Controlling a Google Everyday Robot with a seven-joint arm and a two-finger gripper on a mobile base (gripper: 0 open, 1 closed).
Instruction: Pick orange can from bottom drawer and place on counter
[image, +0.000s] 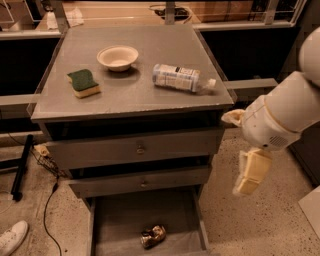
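The orange can lies on its side on the floor of the open bottom drawer, near its front middle. The counter is the grey top of the cabinet above. My gripper hangs pale yellow from the white arm to the right of the cabinet, level with the middle drawer. It is above and to the right of the can, clear of the drawer, with nothing seen in it.
On the counter stand a white bowl and a green-and-yellow sponge, and a white-labelled clear bottle lies on its side. The two upper drawers are nearly shut. A cable and a white shoe lie on the floor at left.
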